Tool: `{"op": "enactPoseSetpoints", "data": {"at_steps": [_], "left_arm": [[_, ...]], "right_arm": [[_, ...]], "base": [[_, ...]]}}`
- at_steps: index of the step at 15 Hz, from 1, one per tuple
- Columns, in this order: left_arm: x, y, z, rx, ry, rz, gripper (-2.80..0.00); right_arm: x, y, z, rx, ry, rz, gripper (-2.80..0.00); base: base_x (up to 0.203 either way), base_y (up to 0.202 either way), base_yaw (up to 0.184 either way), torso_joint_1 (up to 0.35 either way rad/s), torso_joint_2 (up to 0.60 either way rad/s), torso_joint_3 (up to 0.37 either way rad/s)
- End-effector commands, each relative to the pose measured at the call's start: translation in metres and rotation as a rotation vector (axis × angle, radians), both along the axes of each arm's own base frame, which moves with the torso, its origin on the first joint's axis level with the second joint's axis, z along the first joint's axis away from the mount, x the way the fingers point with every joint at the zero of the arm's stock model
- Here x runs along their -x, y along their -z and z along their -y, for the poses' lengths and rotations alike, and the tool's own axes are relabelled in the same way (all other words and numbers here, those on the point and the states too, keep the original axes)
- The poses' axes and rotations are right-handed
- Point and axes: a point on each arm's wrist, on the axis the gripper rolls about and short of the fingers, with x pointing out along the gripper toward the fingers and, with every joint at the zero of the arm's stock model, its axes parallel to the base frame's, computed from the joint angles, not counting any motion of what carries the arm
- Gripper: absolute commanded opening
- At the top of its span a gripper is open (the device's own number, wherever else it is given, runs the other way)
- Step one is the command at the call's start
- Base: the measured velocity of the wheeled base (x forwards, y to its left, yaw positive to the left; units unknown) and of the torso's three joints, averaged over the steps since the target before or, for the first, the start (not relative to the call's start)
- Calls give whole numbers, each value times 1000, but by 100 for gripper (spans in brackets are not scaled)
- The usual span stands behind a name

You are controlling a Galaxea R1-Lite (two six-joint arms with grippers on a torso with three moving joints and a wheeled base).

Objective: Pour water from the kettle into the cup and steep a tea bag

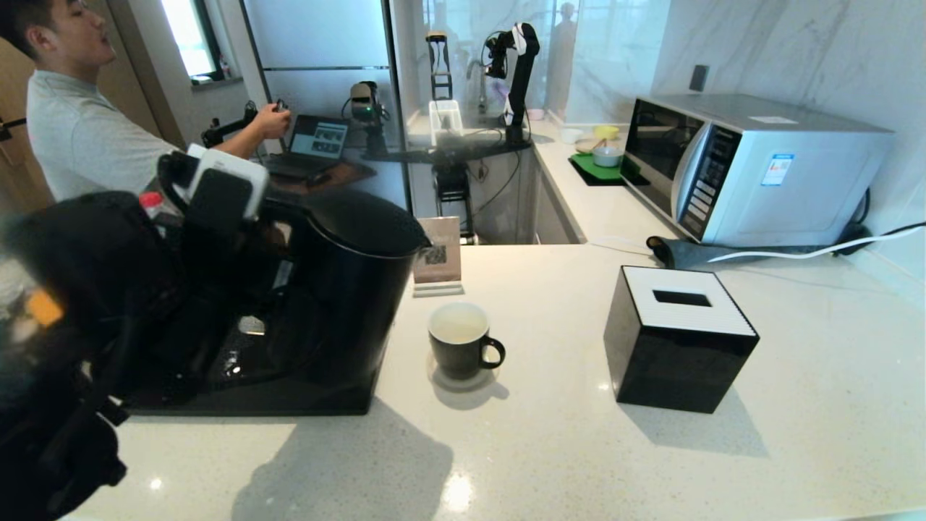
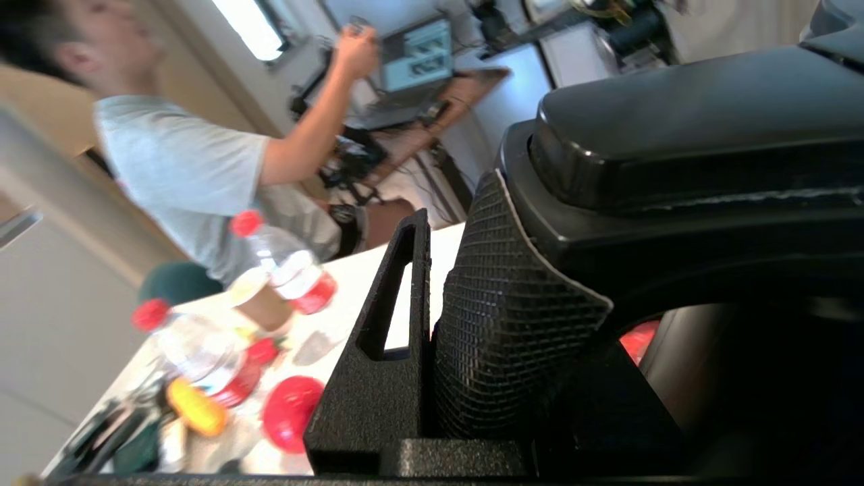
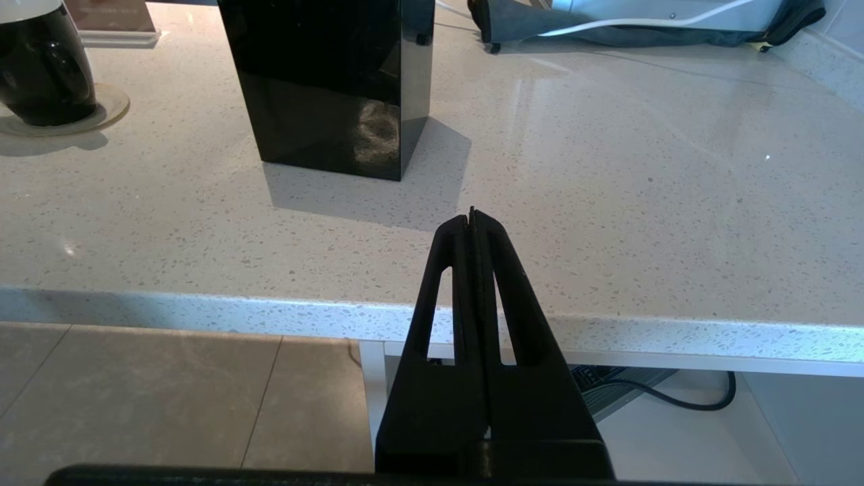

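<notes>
Left gripper (image 2: pixel 472 324) clamped on the handle of the kettle (image 1: pixel 354 289), which is held beside the cup (image 1: pixel 461 349)

In the head view the matte black kettle is at the left of the pale speckled countertop (image 1: pixel 579 449), its flat lid (image 1: pixel 369 221) tipped slightly toward the cup; whether its base touches the counter cannot be told. In the left wrist view one textured finger pad (image 2: pixel 513 324) presses against the kettle's black handle (image 2: pixel 675 155). The small black mug sits on a coaster (image 1: pixel 463 380) just right of the kettle, handle to the right, with pale liquid (image 1: pixel 457 325) in its white inside. A black tissue box (image 1: pixel 680 340) stands well apart to the right. The right gripper (image 3: pixel 472 219) hangs at the counter's front edge, fingers pressed together and holding nothing
</notes>
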Motion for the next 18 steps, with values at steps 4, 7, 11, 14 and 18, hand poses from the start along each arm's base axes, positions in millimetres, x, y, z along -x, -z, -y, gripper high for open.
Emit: {"op": "enactPoseSetpoints", "data": {"at_steps": [4,7,11,14,18], "left_arm": [[48,-24,-27,114,-36,126,-280],[70,-24,-53,181,-122,177,-280],[82,-23,-83,257,-269,235,-280],[81,-19,-103,307,-380,245,-280],[79,-12,-133,329,-454,219,-280]], "right_arm": [[0,0,0,1,-2,-1,-280],[0,0,0,1,0,-1,-280],[0,0,0,1,-1,-1,-280],[0,0,0,1,0,-1,-280],[0,0,0,1,0,-1,-280]], "base": [[0,0,0,0,0,0],[0,0,0,0,0,0],[0,0,0,0,0,0],[0,0,0,0,0,0],[0,0,0,0,0,0]]}}
